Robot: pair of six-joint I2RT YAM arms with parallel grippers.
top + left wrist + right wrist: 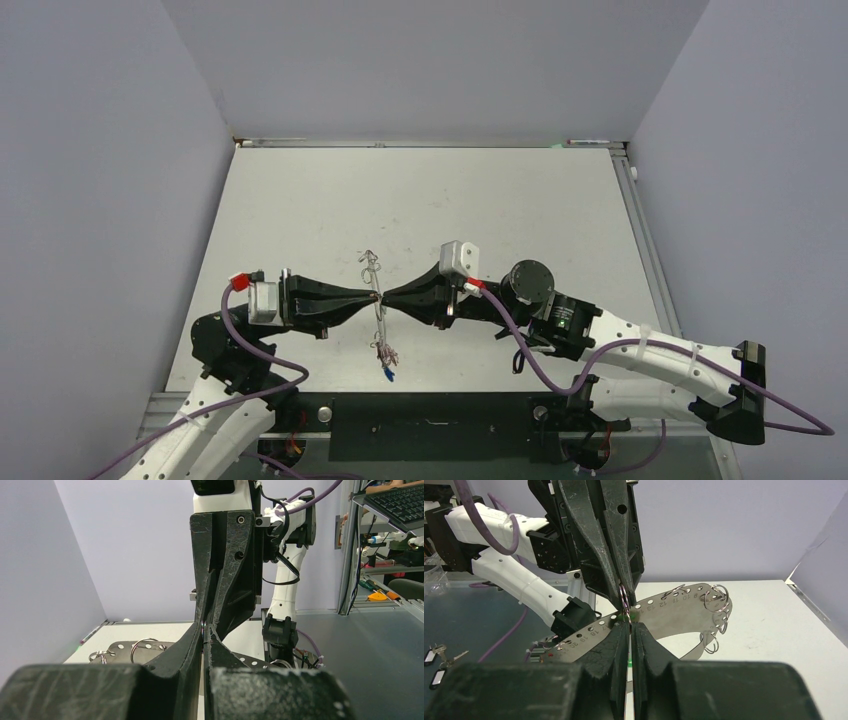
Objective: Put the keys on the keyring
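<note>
The keyring is a thin silver band bent into a loop, with numbered holes and small split rings strung along it. It hangs between both grippers above the table. My left gripper is shut on one small ring of the keyring. My right gripper meets it tip to tip and is shut, with a bit of a green key showing at its fingertips. A blue key and red-headed bits dangle at the loop's near end.
The white table is walled on the left, back and right. Off the table, on a dark surface, lie spare keys with black tags. A shelf with a keyboard stands beyond the right arm.
</note>
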